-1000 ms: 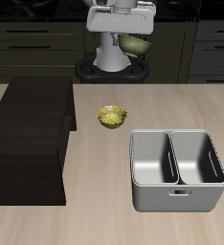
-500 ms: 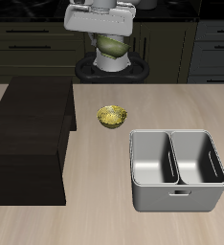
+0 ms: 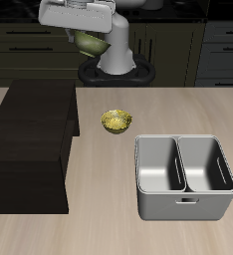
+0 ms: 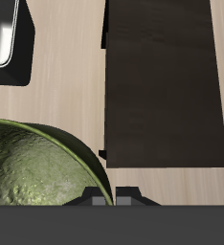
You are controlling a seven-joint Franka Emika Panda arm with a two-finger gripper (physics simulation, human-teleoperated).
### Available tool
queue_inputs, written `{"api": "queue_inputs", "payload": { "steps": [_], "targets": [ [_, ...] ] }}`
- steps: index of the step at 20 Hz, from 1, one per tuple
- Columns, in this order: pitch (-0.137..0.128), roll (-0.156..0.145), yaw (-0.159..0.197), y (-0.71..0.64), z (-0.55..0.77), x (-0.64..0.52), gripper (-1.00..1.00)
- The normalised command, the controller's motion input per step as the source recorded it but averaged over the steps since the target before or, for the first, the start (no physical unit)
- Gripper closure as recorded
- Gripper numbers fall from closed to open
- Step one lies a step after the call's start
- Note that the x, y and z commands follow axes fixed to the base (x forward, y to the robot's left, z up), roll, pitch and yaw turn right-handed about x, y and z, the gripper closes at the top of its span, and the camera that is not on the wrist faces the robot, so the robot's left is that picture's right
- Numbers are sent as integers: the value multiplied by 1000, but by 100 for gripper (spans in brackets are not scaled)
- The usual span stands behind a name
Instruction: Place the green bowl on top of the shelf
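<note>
Since the earlier pictures the gripper has swung sideways across the back of the table, carrying the green bowl from above the robot's base toward the side where the shelf stands. It now hangs high in the air, beyond the table's back edge in the exterior view, and not yet over the shelf's flat top. The bowl sits tilted under the arm; in the wrist view its mottled olive inside and pale rim fill much of the frame, with the fingers pinching that rim (only their tips show).

Below, the shelf's dark top lies bare, with light table wood around it. Nothing stands between the bowl and that top. The yellow-gold bowl rests on the table just beside the shelf's back corner and near the grey two-compartment bin, whose corner also shows from the wrist. Bowl, bin and shelf have kept their places; only the arm and its load have shifted.
</note>
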Motion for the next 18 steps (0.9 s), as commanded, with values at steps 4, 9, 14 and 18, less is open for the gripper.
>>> {"api": "queue_inputs", "payload": {
  "steps": [4,9,14,18],
  "targets": [
    [-5,-37,26,-479,152,33,100],
    [3,-22,5,-417,65,1,100],
    [11,38,-38,-414,8,-38,100],
    [-29,-22,35,-284,92,-49,100]
  ]
}}
